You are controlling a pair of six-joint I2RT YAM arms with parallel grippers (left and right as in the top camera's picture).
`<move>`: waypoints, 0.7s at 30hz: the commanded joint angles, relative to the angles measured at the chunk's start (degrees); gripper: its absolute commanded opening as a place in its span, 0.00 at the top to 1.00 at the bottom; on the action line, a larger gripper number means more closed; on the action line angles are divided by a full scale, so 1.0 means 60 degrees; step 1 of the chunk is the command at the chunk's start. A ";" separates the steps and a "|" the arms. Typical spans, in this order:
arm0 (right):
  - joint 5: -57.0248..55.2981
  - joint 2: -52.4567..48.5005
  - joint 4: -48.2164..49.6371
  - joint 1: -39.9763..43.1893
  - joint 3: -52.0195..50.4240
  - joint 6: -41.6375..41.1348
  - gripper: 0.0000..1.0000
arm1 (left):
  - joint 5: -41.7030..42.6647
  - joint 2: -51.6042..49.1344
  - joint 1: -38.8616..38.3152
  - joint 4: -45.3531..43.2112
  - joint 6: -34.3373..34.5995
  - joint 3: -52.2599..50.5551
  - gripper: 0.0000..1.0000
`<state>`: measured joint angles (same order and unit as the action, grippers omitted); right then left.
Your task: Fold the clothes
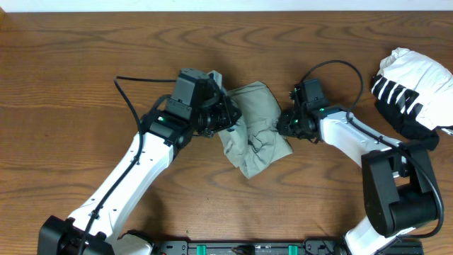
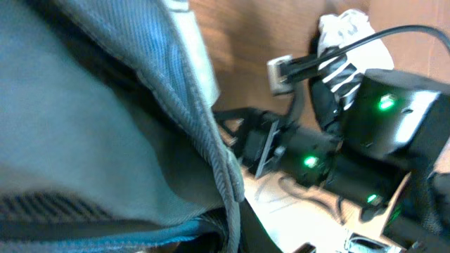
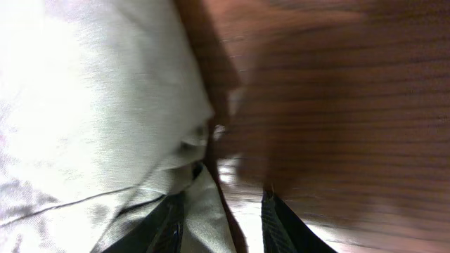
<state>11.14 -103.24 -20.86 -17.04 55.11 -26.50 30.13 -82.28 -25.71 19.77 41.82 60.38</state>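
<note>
Brown wood-grain tabletop (image 1: 71, 85) with a spare cloth bundle on its right.
A crumpled white garment with a black-and-white striped panel (image 1: 410, 81) lies at the tabletop's right edge, its lower part dark, partly cut off by the overhead view. The wood shows wavy grain, and a pale strip (image 1: 212, 4) borders its far side.

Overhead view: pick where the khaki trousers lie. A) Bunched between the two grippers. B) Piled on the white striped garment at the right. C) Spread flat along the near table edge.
A: the khaki trousers sit in a crumpled heap, with the left gripper at their left edge and the right gripper at their right edge, well apart from the white striped garment.
</note>
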 commanded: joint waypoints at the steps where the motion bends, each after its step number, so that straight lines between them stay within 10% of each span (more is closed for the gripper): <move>1: 0.0044 -0.0266 -0.0025 -0.0444 -0.0015 -0.0018 0.65 | -0.0718 0.0138 -0.0331 -0.0211 0.0273 0.0087 0.94; 21: 0.0044 -0.0262 -0.0146 -0.1209 -0.0015 -0.0364 0.65 | -0.1723 -0.1650 -0.1290 -0.0892 0.0291 0.0084 0.73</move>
<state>10.61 -103.24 -20.95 -23.22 55.18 -28.03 20.56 -90.94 -33.28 14.68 43.70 60.38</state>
